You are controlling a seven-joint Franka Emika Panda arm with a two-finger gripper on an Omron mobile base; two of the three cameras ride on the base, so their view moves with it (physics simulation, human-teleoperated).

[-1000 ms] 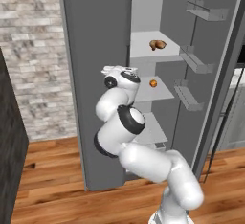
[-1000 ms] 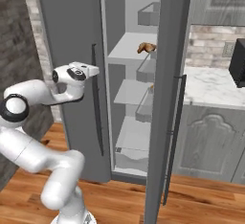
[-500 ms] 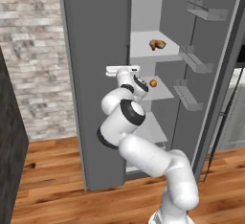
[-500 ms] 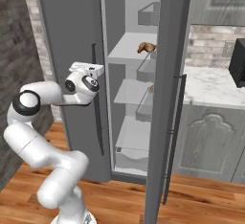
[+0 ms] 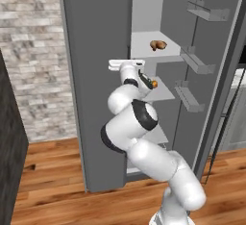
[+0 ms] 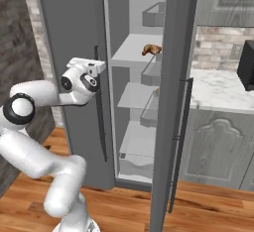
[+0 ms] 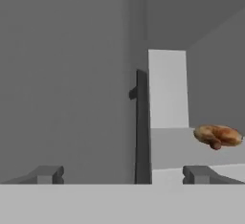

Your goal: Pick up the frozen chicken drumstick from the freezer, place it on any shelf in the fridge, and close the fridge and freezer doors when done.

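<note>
The chicken drumstick (image 5: 157, 44) (image 6: 151, 50) (image 7: 217, 136) is a tan-brown lumpy piece lying on the top shelf (image 5: 141, 52) of the fridge, whose door (image 5: 216, 75) stands open with its grey bins showing. The freezer door (image 5: 96, 89) (image 6: 69, 28) to its left is shut. My gripper (image 5: 137, 65) (image 6: 100, 67) (image 7: 122, 175) hovers close in front of the freezer door at its right edge. It is open, jaws wide apart and holding nothing. In the hand view the door's dark vertical handle (image 7: 142, 122) (image 6: 98, 107) rises between the fingertips (image 7: 45, 174).
A tiny orange ball (image 5: 154, 82) sits on the fridge's middle shelf. The open fridge door (image 6: 168, 102) juts out edge-on with its long handle (image 6: 183, 127). Right of it are a marble counter (image 6: 218, 92) and a dark appliance (image 6: 246, 57). A brick wall (image 5: 33, 51) stands left.
The hand has risen a little and moved closer to the freezer door's right edge, the arm folding up behind it. The jaws have spread wider. The drumstick has not moved.
</note>
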